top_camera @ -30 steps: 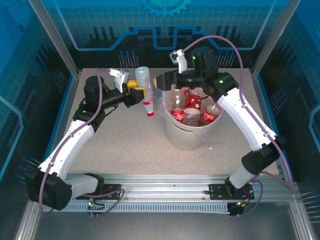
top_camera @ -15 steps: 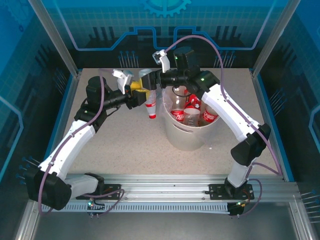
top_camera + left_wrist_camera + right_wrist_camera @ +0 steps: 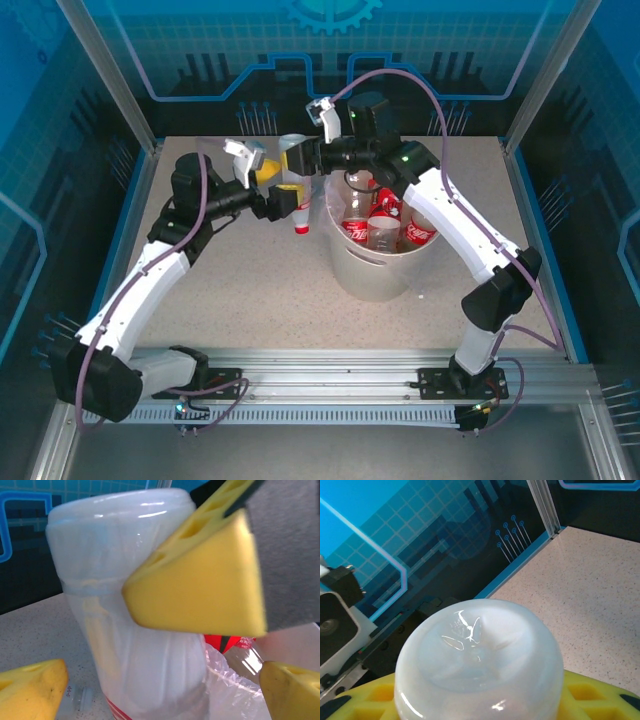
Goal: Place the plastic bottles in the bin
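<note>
A clear plastic bottle (image 3: 298,212) with a red label hangs upside down just left of the bin (image 3: 372,278). My right gripper (image 3: 303,160) is shut on its upturned base, and the yellow pads flank that base (image 3: 480,660) in the right wrist view. My left gripper (image 3: 279,187) stands open around the bottle's middle. In the left wrist view its fingertips (image 3: 31,686) sit clear of the bottle (image 3: 135,645), and the right gripper's yellow finger (image 3: 200,590) crosses in front. Several red-labelled bottles (image 3: 385,215) lie inside the cream bin with its clear bag liner (image 3: 235,690).
The speckled table (image 3: 250,290) stretches between the arms and the bin. Blue panelled walls and metal posts (image 3: 110,75) close the back and sides. An aluminium rail (image 3: 330,365) carrying both arm bases runs along the near edge.
The right arm swung left from over the bin and closed on the bottle's base. The left gripper's jaws then opened off the bottle, which has stayed in place.
</note>
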